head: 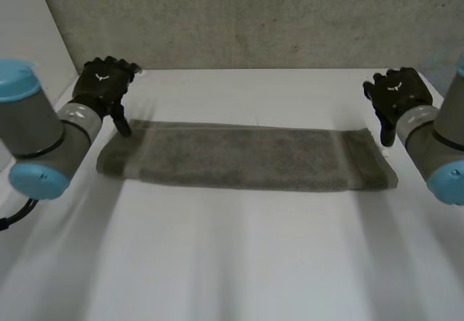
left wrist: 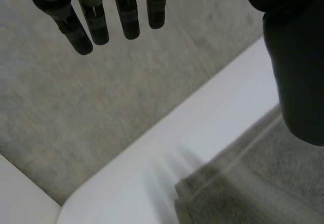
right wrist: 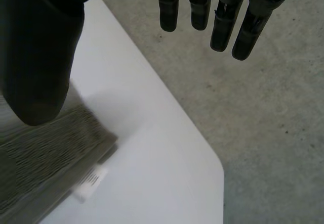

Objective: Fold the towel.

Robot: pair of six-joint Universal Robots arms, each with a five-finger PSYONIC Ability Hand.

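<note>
from the head view, a long grey-green cloth towel [head: 246, 158] lies flat on the white table [head: 239, 263], folded into a thin strip. the black left hand [head: 105, 85] is at the towel's far left corner. its thumb points down at that corner, and i cannot tell if it touches. the black right hand [head: 395, 96] is just past the towel's far right corner, not on it. a grey rough wall [head: 254, 17] stands behind the towel.

in the left wrist view, the left hand's fingers [left wrist: 96, 21] are straight and spread out, with nothing in them. they are up off the towel, with the wall behind them. its big thumb [left wrist: 298, 82] hangs over the towel's edge. the towel's corner lies on the table below the palm.

in the right wrist view, the right hand is loose too. its fingers are straight and hold nothing. its thumb hangs over the towel's end. a small white tag [right wrist: 91, 181] sticks out at the towel's corner, on the table.
</note>
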